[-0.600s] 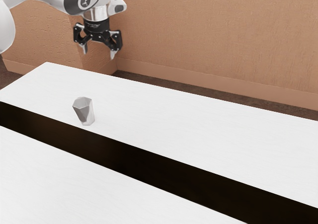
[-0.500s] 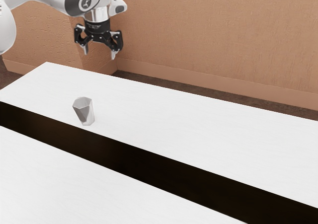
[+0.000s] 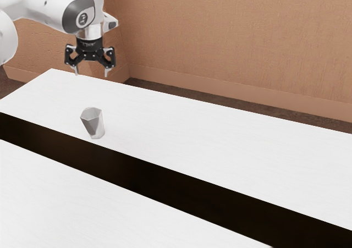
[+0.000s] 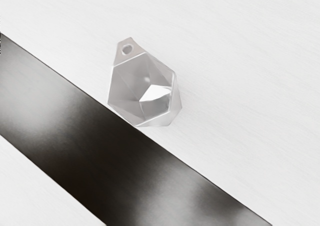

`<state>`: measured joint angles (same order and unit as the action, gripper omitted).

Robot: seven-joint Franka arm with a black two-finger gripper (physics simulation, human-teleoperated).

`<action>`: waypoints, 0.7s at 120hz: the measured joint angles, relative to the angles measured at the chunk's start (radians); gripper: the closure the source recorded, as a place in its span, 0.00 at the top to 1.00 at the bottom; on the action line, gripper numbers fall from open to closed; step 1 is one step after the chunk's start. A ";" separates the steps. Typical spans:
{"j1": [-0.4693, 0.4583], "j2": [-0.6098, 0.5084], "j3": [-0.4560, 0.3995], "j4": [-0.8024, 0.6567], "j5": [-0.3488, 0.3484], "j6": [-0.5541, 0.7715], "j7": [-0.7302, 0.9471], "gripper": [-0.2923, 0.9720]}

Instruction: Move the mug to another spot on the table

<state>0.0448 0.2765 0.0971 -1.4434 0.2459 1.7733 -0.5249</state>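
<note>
A small grey faceted mug [image 3: 92, 122] stands upright on the white table [image 3: 220, 138], close to the table's dark stripe. My gripper [image 3: 91, 71] hangs open well above the table, behind the mug, with nothing between its fingers. In the wrist view the mug [image 4: 145, 89] appears from above, its mouth open and a small handle tab with a hole on one side, right at the edge of the dark stripe [image 4: 100, 161].
A wide dark stripe [image 3: 165, 179] crosses the table from the exterior view's left to its lower right. A brown wall [image 3: 247, 33] and baseboard run behind the table. White tabletop stretches to the exterior view's right of the mug.
My gripper has moved toward the exterior view's left and slightly lower, ending nearer above the mug. The mug has not moved.
</note>
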 joint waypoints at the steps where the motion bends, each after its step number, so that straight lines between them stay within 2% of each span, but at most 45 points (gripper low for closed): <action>1: 0.003 0.001 0.001 -0.003 -0.002 0.004 -0.003 0.77; 29: 0.065 0.014 0.045 -0.080 -0.040 0.133 -0.106 0.77; 57: 0.153 0.120 0.044 -0.080 -0.105 0.279 -0.183 0.77; 74: 0.200 0.196 0.027 -0.070 -0.133 0.354 -0.213 0.77; 84: 0.241 0.249 -0.018 -0.041 -0.142 0.393 -0.225 0.77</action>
<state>0.2856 0.5258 0.0788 -1.4840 0.1035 2.1667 -0.7502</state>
